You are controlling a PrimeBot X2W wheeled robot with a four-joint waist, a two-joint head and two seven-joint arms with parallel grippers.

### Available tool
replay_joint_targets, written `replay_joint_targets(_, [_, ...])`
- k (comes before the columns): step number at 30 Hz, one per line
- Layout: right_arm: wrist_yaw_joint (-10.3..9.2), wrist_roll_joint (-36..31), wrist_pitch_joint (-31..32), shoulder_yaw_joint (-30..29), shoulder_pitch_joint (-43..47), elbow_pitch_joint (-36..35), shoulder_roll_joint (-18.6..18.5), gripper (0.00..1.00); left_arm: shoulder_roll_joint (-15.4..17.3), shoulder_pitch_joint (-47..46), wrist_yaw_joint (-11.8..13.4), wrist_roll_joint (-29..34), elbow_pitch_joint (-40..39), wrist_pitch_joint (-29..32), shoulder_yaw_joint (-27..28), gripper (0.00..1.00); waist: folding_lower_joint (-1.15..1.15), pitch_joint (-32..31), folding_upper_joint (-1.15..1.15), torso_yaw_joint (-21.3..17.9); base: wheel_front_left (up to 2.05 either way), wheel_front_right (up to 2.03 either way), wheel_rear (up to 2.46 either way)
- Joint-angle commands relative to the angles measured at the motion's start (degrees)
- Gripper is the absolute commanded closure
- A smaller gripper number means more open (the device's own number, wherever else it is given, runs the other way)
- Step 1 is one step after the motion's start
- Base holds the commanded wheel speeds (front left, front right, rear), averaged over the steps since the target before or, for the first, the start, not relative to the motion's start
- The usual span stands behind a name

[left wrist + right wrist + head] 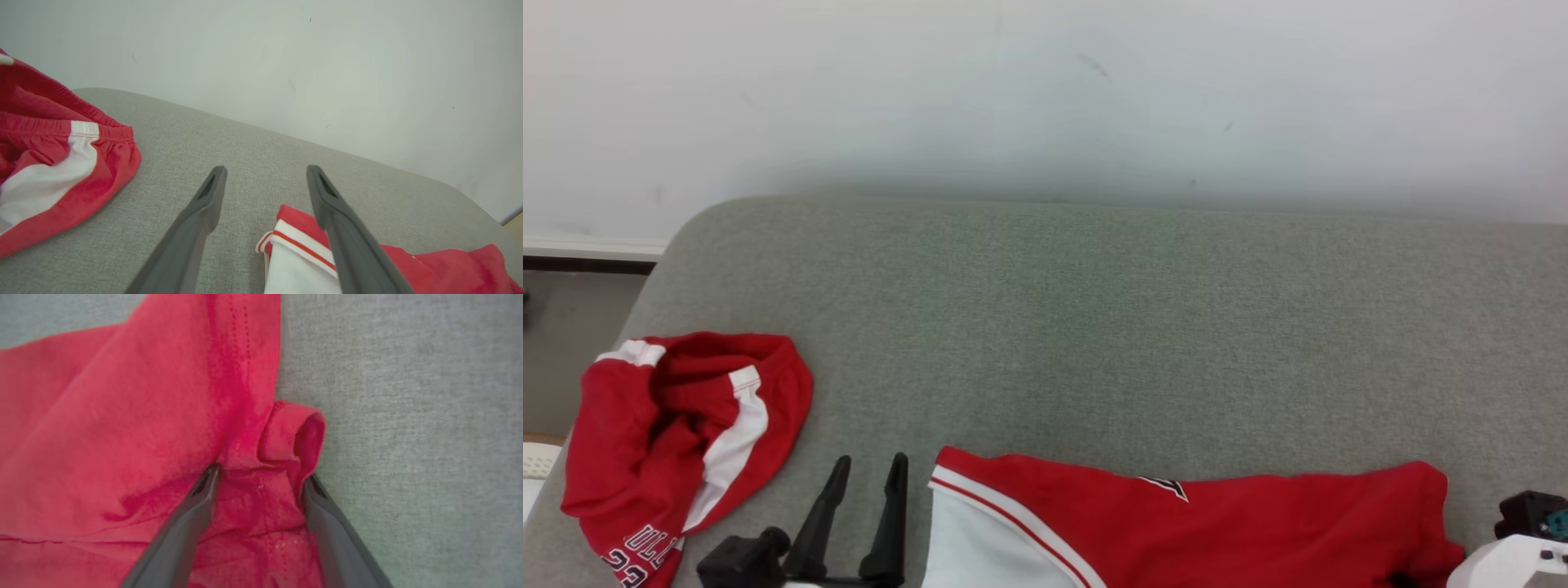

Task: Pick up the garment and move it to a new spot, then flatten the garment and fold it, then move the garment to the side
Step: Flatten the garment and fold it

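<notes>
The garment (1217,523), red with a white side panel and red piping, lies spread along the near edge of the grey cushion (1094,327). My left gripper (870,461) stands open just left of its white-trimmed corner (294,245); nothing is between its fingers, and the right finger is clear of that corner. At the garment's right end my right gripper (260,475) is open, its fingers straddling a rolled fold of red cloth (302,433) and pressed down on the fabric (122,416). In the head view only that arm's pale wrist (1511,559) shows.
A second red garment (678,425) with a white stripe and lettering lies crumpled at the cushion's left end, also in the left wrist view (49,163). A pale wall (1045,98) rises behind the cushion. The cushion's rounded left edge (645,294) drops off to the floor.
</notes>
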Motion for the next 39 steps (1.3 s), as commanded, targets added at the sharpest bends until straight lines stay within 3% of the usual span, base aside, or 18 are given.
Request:
replay_joint_targets(1, [0.75, 0.6, 0.4, 2.5, -0.8, 0.9, 2.2, 0.6, -0.1, -0.6, -0.2, -0.2, 0.2, 0.0, -0.3, 0.0, 0.0, -0.3, 0.0, 0.5, 0.0, 0.0, 0.0])
replay_joint_targets(2, [0.74, 0.7, -0.6, 2.3, -1.2, 0.7, 2.1, 0.69, -0.2, -0.7, -0.2, -0.3, 0.3, 0.0, -0.5, 0.0, 0.0, -0.4, 0.0, 0.7, 0.0, 0.0, 0.0])
replay_joint_targets(4, [0.62, 0.8, -1.8, 2.3, -1.8, 0.4, 1.6, 1.0, -0.2, -0.6, -0.3, -0.3, 0.3, 0.0, -0.7, 0.0, 0.0, -0.7, 0.0, 1.0, 0.0, 0.0, 0.0])
replay_joint_targets(14, [0.49, 3.2, -4.1, 2.0, -2.4, -0.6, -2.3, 1.0, -0.4, 0.1, -0.2, 0.7, 0.7, 0.0, 0.3, 0.0, 0.0, -1.3, 0.0, 0.2, 0.0, 0.0, 0.0])
replay_joint_targets(26, [0.42, 2.1, -3.8, -4.9, -1.2, -3.3, -7.5, 1.0, 0.2, 0.6, -0.3, 0.8, 1.1, 0.0, -0.4, 0.0, 0.0, -2.1, 0.0, -1.2, 0.0, 0.0, 0.0])
replay_joint_targets(32, [0.43, 5.1, -1.7, -5.4, 0.0, -9.3, -6.1, 1.0, 0.3, 1.0, -0.3, 0.6, 1.5, 0.0, -0.9, 0.0, 0.0, -2.9, 0.0, -1.3, 0.0, 0.0, 0.0])
replay_joint_targets(39, [0.43, 11.4, 1.4, -3.5, 2.5, -18.7, -1.7, 1.0, 0.5, 1.1, -0.3, 0.1, 2.6, 0.0, -1.7, 0.0, 0.0, -4.4, 0.0, 0.4, 0.0, 0.0, 0.0])
